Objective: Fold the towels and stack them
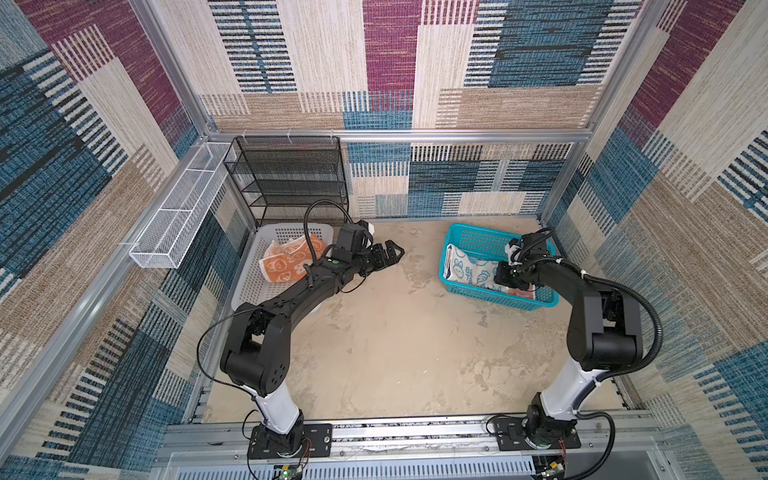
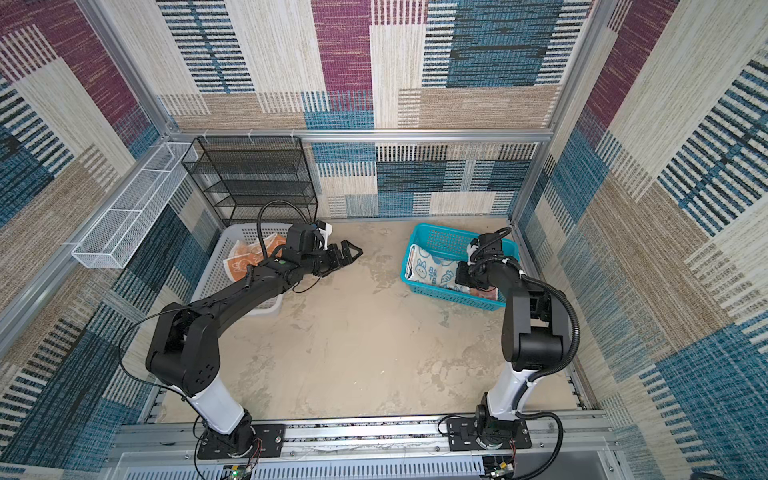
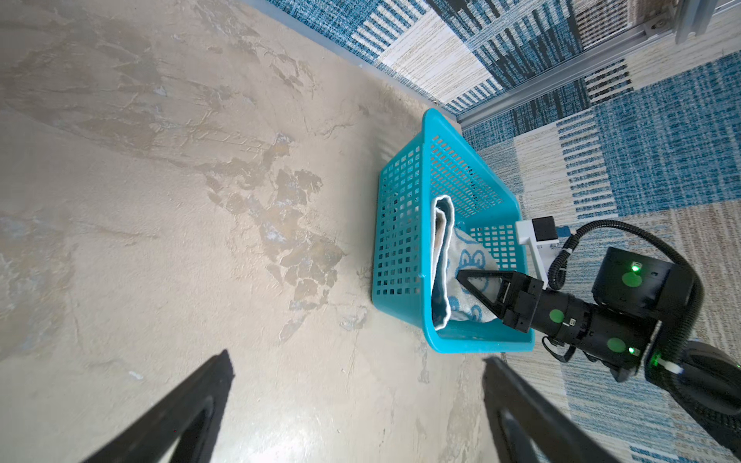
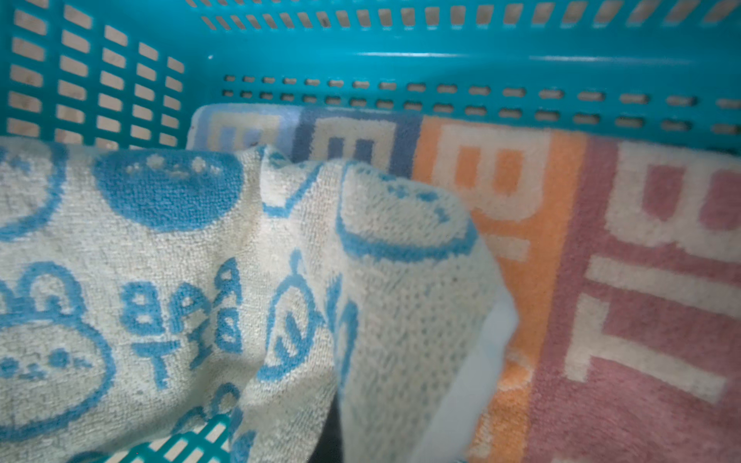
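At the left, the white basket [image 1: 251, 282] holds the orange towel [image 1: 286, 262], which lies loose and rumpled, not folded, its white cartoon faces turned up. Just to the right of that basket the left gripper [image 1: 390, 253] hangs over the bare, mottled table [image 1: 395, 332] with its jaws wide apart and nothing between them; the left wrist view shows the two dark fingers [image 3: 180, 417] spread over bare surface. Further right, near the back wall, stands the teal basket [image 1: 478, 239] with the other two towels in it. The rabbit towel [image 4: 180, 300] is pale terry cloth with blue rabbits, carrots and letters; it is folded but bunched, one thick edge leaning up against the basket's left wall and a loose flap curling over. Under it lies the block towel [image 4: 601, 280], flat on the basket floor, in blue, orange and dull red blocks with white letters, only its right part uncovered. The right gripper [image 3: 463, 275] reaches down into this basket onto the rabbit towel, jaws together; I cannot tell whether cloth is pinched between them.
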Motion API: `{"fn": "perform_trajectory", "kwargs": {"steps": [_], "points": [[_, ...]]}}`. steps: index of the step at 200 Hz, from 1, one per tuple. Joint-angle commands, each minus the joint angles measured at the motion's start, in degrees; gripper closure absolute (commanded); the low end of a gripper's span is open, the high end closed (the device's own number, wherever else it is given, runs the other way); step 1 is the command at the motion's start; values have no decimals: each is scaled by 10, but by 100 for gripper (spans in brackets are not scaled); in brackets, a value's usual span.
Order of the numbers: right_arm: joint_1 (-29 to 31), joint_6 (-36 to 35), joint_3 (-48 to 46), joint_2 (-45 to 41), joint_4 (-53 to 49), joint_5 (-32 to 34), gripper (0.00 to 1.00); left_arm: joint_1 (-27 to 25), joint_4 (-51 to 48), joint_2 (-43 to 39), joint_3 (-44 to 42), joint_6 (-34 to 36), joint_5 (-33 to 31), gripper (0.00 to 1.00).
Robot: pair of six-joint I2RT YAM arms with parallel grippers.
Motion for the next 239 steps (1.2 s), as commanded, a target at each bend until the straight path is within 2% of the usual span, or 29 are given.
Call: {"fn": "perform_trajectory", "kwargs": {"steps": [1, 24, 48, 121, 144, 187, 217, 225, 239], "points": [[-7, -6, -1, -14, -4, -1, 100, -3, 1, 5, 8, 1, 6, 0], [-20, 5, -11, -43, 17, -76, 100, -5, -2, 6, 10, 2, 6, 0], [-22, 6, -4, -64, 15, -97, 100, -6, -5, 6, 10, 6, 3, 0], [-58, -15, 6, -62, -12, -34, 100, -11, -6, 10, 13, 6, 7, 0], [-76, -14, 2, -53, -8, -35, 100, -12, -7, 16, 14, 7, 8, 0], [-86, -17, -1, -20, -8, 23, 100, -15, -10, 23, 14, 9, 9, 0], [-100, -4, -4, -3, 6, 31, 100, -17, -12, 27, 15, 11, 8, 0], [-100, -2, -4, 1, 9, 35, 95, -17, -13, 28, 15, 11, 8, 0], [-101, -1, -1, 9, 11, 36, 73, -19, -16, 30, 18, 13, 7, 0]]}}
